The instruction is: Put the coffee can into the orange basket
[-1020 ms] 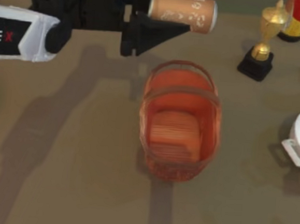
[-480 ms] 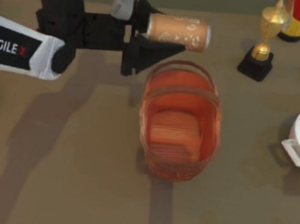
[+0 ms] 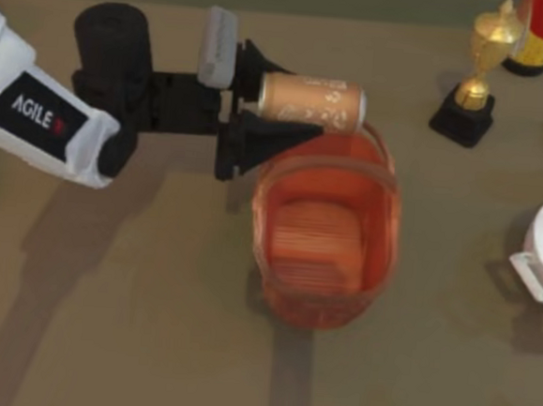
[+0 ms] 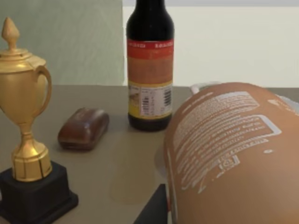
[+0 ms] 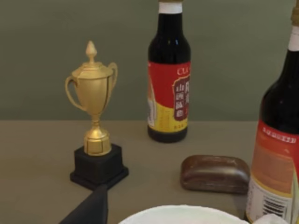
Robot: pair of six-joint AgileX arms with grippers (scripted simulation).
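Top view: left gripper (image 3: 251,107) clamps the can (image 3: 311,101), held sideways over the basket (image 3: 383,221) rim's far edge; lifted, not yet released.
Left wrist: can (image 4: 233,154) fills lower right of view.
Right wrist: right gripper's state cannot be told.

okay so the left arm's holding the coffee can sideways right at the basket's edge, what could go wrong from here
1. The small tan-orange coffee can lies sideways in the left end effector, over the far rim of the orange woven-plastic basket. Released here, it might hit the rim and roll away.
2. The basket's arched handle crosses the opening just beyond the can; lowering it could catch or tip the basket.
3. The gold trophy on a black base stands nearby, so a rolling can could topple it.
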